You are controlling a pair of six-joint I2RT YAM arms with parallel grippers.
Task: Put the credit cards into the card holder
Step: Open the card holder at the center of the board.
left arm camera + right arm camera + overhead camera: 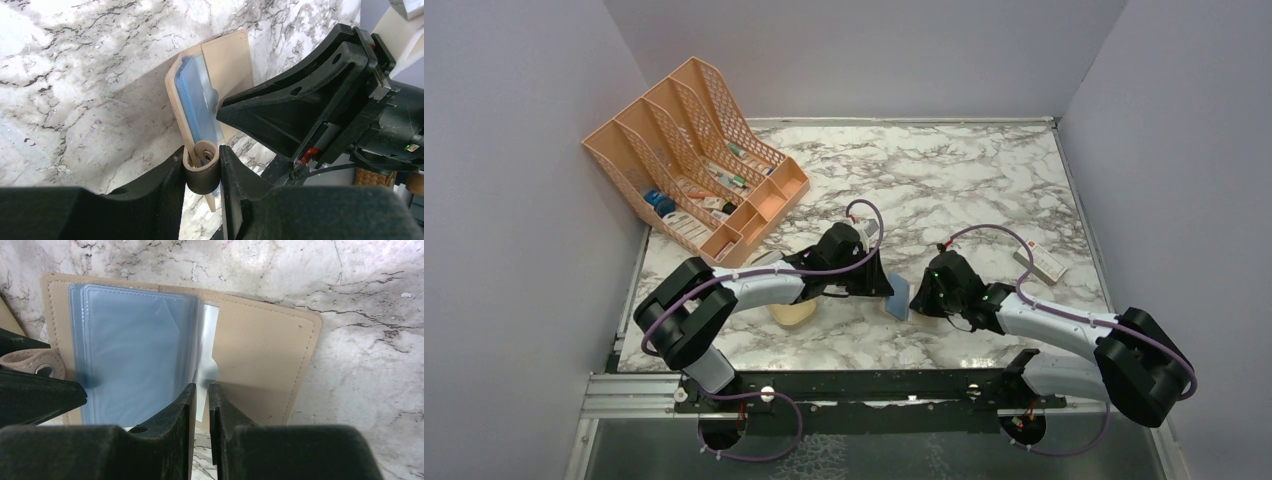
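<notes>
The card holder is spread open across the middle of the frame, with the marbled worktop behind it. Blue-grey plastic sleeves are stacked over its left half. At bottom centre the jaws stand almost together, empty, over the edge of one clear sleeve. The snap strap shows at the left edge.

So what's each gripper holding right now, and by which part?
Only one holds the card holder: the left gripper pinches its snap strap, the right gripper is empty, over the edge of a clear inner sleeve.
</notes>
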